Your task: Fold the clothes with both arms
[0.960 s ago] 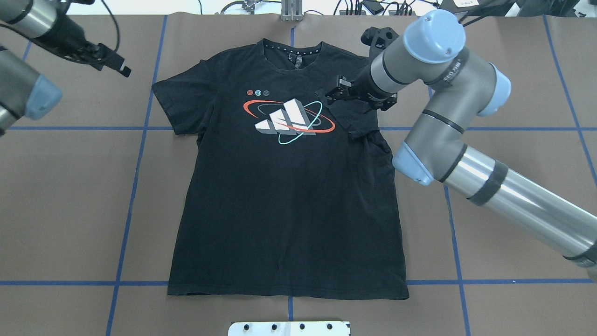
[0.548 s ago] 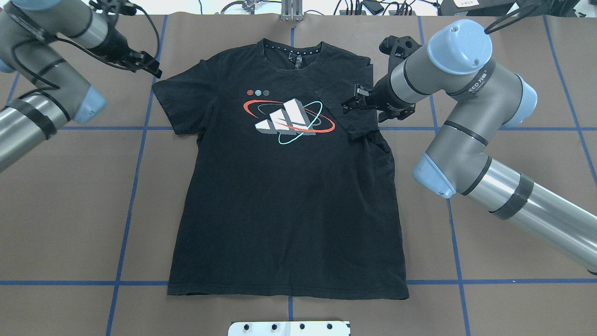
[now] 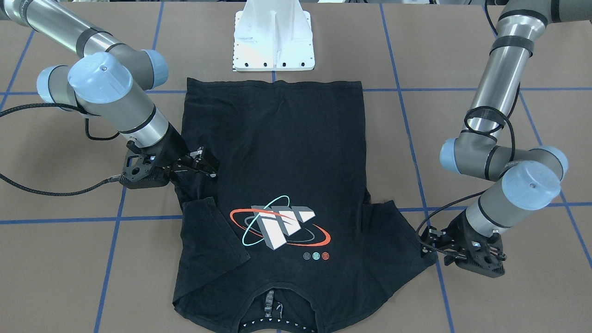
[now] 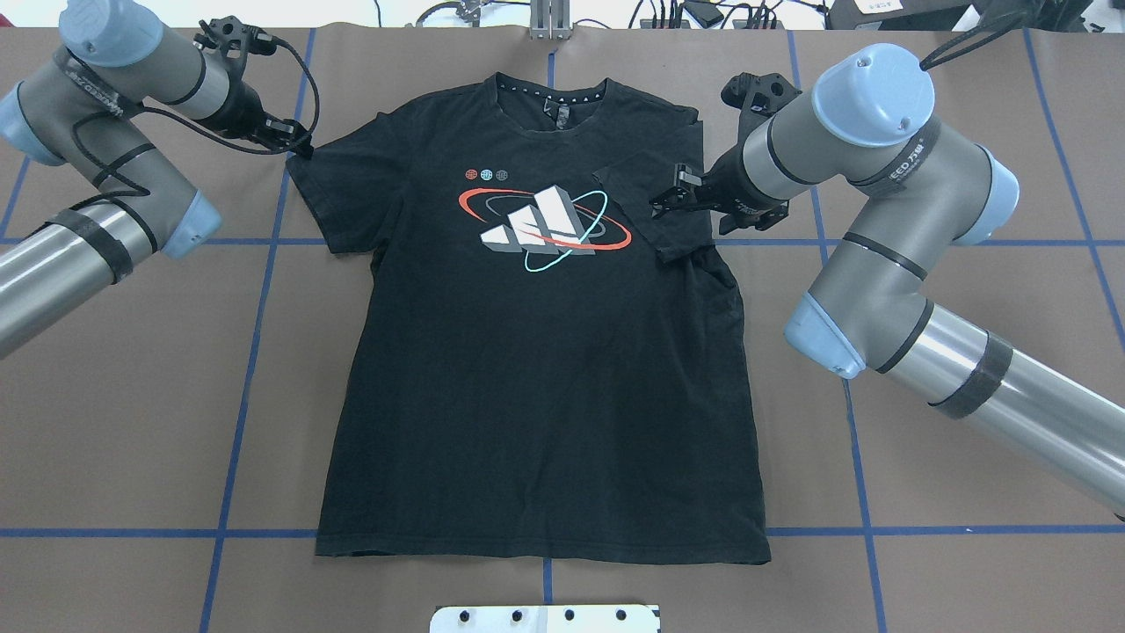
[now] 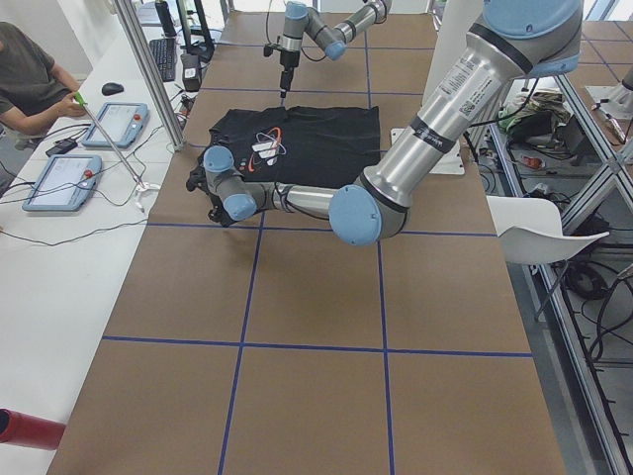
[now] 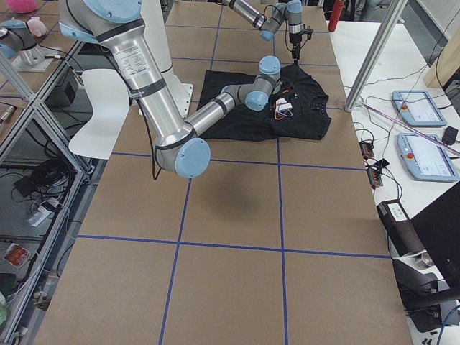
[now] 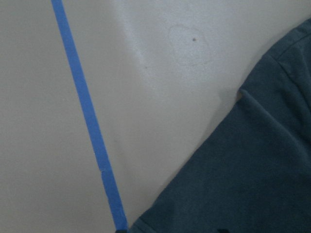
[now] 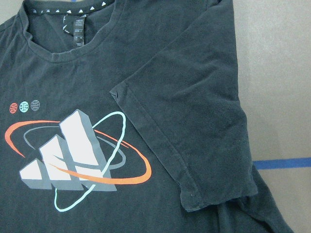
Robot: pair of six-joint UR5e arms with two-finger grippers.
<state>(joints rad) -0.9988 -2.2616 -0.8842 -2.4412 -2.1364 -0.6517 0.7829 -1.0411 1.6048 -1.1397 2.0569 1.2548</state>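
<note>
The brown bench [image 4: 132, 396], gridded with blue tape [image 4: 257, 308], carries the black T-shirt [image 4: 545, 396] flat, three-bar orbit logo [image 4: 543, 227] up, with one sleeve folded in. The right pincer [image 4: 664, 187] hangs released over that sleeve; the left pincer [image 4: 299, 145] sits at the other sleeve's edge — its grip cannot be told

— Where does the T-shirt [image 4: 545, 396] lie?
— Flat on the table [image 4: 132, 422], hem toward the base plate [image 4: 545, 618], collar at the far side; the sleeve [image 4: 633, 189] on the robot's right lies folded onto the chest.
— And the grippers?
— The right gripper [image 4: 666, 195] is above that folded sleeve; the left gripper [image 4: 299, 147] is at the outer edge of the other sleeve [image 4: 330, 193], spread on the table.
</note>
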